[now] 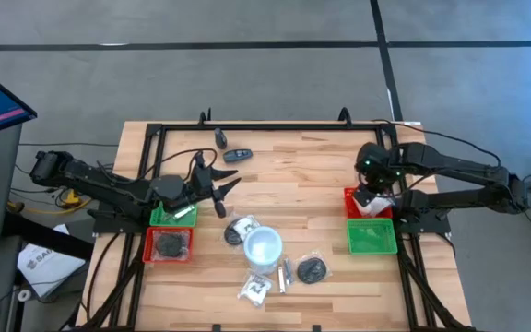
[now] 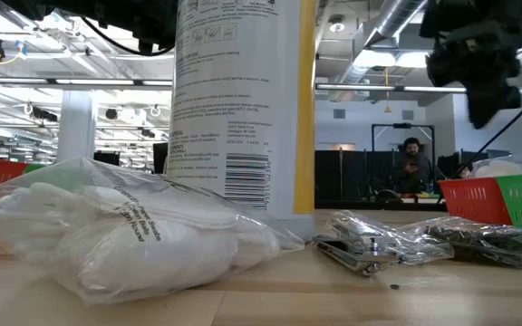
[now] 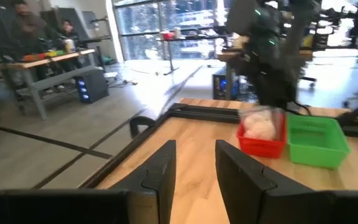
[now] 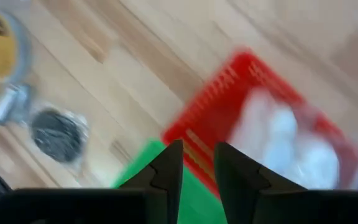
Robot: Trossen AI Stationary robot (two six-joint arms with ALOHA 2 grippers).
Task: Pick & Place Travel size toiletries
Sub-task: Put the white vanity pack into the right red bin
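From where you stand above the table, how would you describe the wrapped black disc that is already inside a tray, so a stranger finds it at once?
Start at the table's left edge, where two trays touch, green behind red. The disc lies in the red tray, nearer the front edge. Unlike the other two black discs, which lie loose on the wood near the white cup, this one sits inside a tray.

One camera hangs high above me and looks straight down on the whole table [image 1: 293, 175], while another sits at table-top height, close behind a wrapped white packet [image 2: 116, 231], facing level across into the room. My left wrist camera looks forward past my own dark fingers [image 3: 163, 168] across the table to the red tray [image 3: 261, 138] and green tray [image 3: 314, 140] — the same pair the overhead view shows at the right edge. My right wrist camera points steeply down, close over that red tray [image 4: 229, 99].
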